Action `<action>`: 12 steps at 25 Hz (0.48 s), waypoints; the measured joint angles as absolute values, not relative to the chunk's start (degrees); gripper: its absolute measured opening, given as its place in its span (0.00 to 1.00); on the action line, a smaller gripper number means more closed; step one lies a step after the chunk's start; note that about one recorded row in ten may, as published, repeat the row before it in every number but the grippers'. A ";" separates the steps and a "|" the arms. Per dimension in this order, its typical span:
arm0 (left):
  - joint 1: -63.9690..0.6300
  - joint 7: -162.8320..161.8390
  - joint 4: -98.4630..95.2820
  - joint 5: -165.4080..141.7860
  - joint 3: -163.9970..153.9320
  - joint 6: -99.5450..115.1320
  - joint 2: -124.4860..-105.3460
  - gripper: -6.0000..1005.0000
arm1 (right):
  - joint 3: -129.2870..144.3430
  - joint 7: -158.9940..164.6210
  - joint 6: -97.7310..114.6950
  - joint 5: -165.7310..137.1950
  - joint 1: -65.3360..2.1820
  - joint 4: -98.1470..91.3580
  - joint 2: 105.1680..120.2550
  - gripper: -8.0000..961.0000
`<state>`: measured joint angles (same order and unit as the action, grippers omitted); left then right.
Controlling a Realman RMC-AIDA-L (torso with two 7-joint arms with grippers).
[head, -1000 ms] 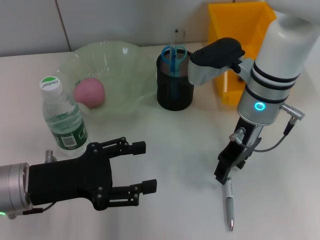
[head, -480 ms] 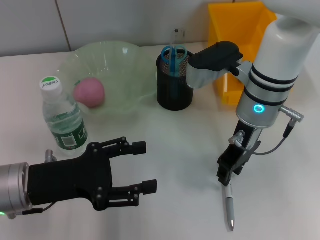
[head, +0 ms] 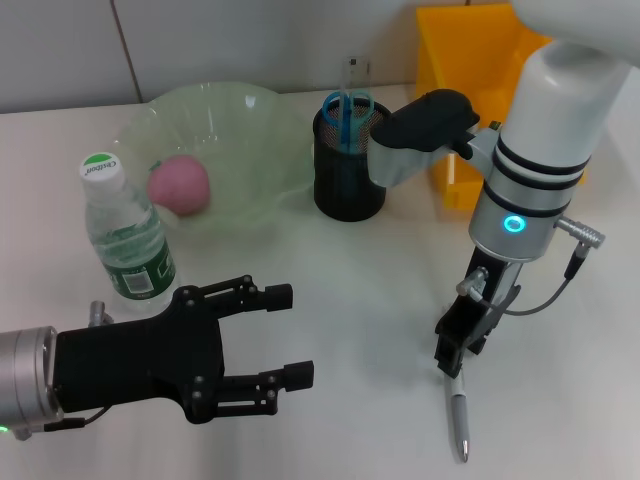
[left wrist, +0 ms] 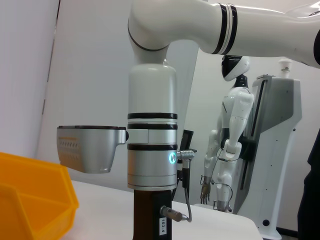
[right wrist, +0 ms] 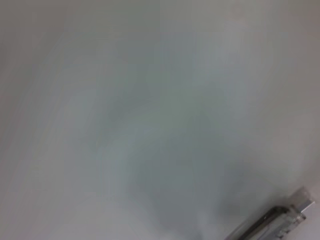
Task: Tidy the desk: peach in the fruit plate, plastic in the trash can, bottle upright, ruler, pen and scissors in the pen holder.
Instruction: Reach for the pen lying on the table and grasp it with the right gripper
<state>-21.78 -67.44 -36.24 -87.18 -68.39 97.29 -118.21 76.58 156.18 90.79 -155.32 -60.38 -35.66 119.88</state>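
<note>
A silver pen (head: 460, 415) lies on the white table at the front right; its end also shows in the right wrist view (right wrist: 274, 221). My right gripper (head: 455, 350) points straight down over the pen's upper end. My left gripper (head: 290, 333) hovers open and empty at the front left. The pink peach (head: 178, 185) sits in the green fruit plate (head: 250, 115). A water bottle (head: 125, 240) stands upright with its cap on. The black mesh pen holder (head: 348, 175) holds blue-handled scissors (head: 347, 105) and a clear ruler (head: 355, 70). The yellow trash can (head: 480, 90) is at the back right. Some plastic is in view.
The right arm's white forearm (head: 545, 150) rises over the table's right side, partly in front of the trash can. In the left wrist view, that arm (left wrist: 150, 150) fills the middle, the yellow bin (left wrist: 30, 200) is beside it and a humanoid robot (left wrist: 230, 145) stands far behind.
My right arm has shifted slightly left over the pen's upper end. The pen, the left arm and everything else have stayed put.
</note>
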 joint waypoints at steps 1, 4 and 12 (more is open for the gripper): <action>-21.78 -67.44 -36.24 -87.18 -68.39 97.29 -118.21 0.81 | 77.08 156.23 90.77 -154.82 -60.38 -35.66 119.89 0.45; -21.57 -67.47 -36.24 -87.18 -68.38 97.46 -118.21 0.81 | 77.90 156.42 90.71 -154.26 -60.38 -35.67 119.89 0.45; -21.42 -67.50 -36.21 -87.16 -67.93 98.14 -118.13 0.81 | 77.96 156.69 90.52 -154.24 -60.38 -35.70 119.89 0.45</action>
<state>-21.42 -67.50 -36.21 -87.16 -67.93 98.14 -118.13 77.96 156.69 90.52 -154.24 -60.38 -35.70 119.89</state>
